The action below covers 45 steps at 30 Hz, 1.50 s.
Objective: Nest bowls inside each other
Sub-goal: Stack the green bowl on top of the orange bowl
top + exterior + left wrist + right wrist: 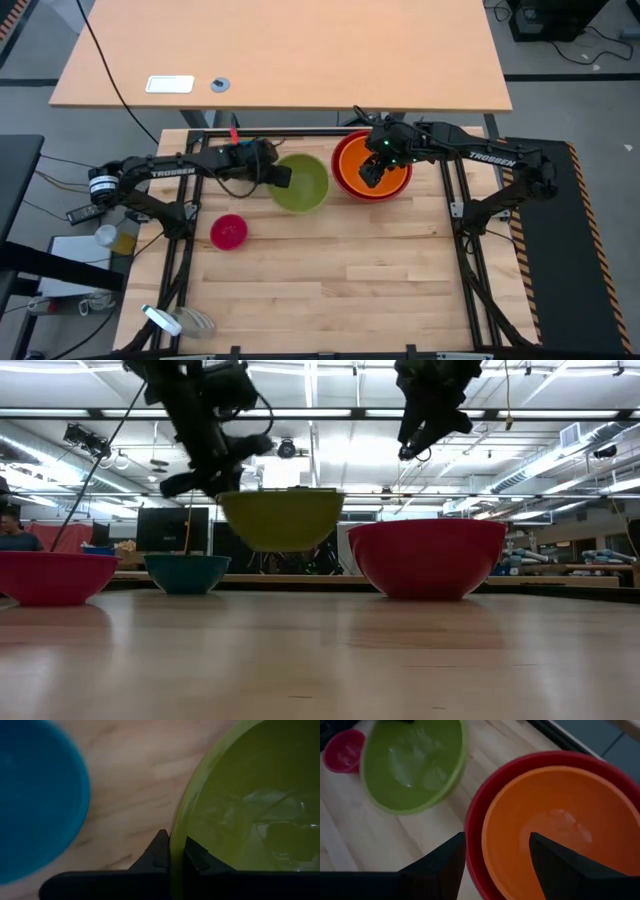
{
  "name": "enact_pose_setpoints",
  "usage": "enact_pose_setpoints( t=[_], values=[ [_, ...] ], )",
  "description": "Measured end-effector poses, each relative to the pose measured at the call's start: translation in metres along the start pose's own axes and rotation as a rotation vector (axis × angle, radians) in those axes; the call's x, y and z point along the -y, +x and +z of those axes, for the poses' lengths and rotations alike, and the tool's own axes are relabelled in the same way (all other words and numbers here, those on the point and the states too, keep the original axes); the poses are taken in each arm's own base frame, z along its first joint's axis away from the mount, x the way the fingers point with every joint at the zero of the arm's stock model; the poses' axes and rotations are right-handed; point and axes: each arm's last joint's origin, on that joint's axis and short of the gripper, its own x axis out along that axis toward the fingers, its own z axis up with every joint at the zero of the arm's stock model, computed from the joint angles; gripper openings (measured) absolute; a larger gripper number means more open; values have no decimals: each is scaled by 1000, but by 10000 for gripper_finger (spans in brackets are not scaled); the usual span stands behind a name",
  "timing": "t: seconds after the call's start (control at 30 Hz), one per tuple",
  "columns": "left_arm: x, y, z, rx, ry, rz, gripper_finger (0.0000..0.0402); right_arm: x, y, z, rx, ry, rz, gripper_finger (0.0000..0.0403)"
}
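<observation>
The yellow-green bowl (300,183) hangs above the table left of centre, and my left gripper (175,842) is shut on its rim. The orange bowl (375,165) sits nested inside the red bowl (476,815) at the far right. My right gripper (497,845) hovers open above their near-left rims and touches nothing. The blue bowl (35,795) stands on the table below my left arm. The small magenta bowl (228,231) rests on its base nearer the front left. My left gripper pinches the yellow-green bowl's rim (176,827) on the bowl's left side, one finger inside the bowl and one outside. The fingers come slanting down from the table's left. The bowl (283,518) hangs lifted clear of the table, its mouth up.
The wooden tabletop (340,290) has free room across its near half. A light desk (300,60) stands beyond the far edge. Small items lie off the table's left side (110,238). Black frame rails (470,250) run along both sides.
</observation>
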Motion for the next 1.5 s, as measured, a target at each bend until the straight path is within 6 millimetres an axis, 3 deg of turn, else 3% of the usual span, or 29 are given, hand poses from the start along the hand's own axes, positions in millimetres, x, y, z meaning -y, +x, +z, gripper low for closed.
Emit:
enact_pose_setpoints(
  t=[0.17,0.3,0.53,0.77,0.97,1.1,1.5],
  values=[
    [14,-22,26,78,39,-62,10,-3,-4,-4,6,1,-17,224],
    [29,-30,53,126,68,-81,10,-2,-22,-7,78,-3,-42,224],
    [77,-11,96,136,199,-80,10,1,-53,-15,184,-2,-64,224],
    [116,21,126,134,282,-104,10,-2,-66,-25,207,14,-88,224],
    [129,55,133,115,289,-90,13,-9,-66,-29,208,24,-85,224],
    [136,78,126,98,280,-85,18,-13,-62,-34,204,32,-94,224],
    [160,107,106,140,281,-134,16,-27,-47,-55,207,45,-123,224]
  ],
)
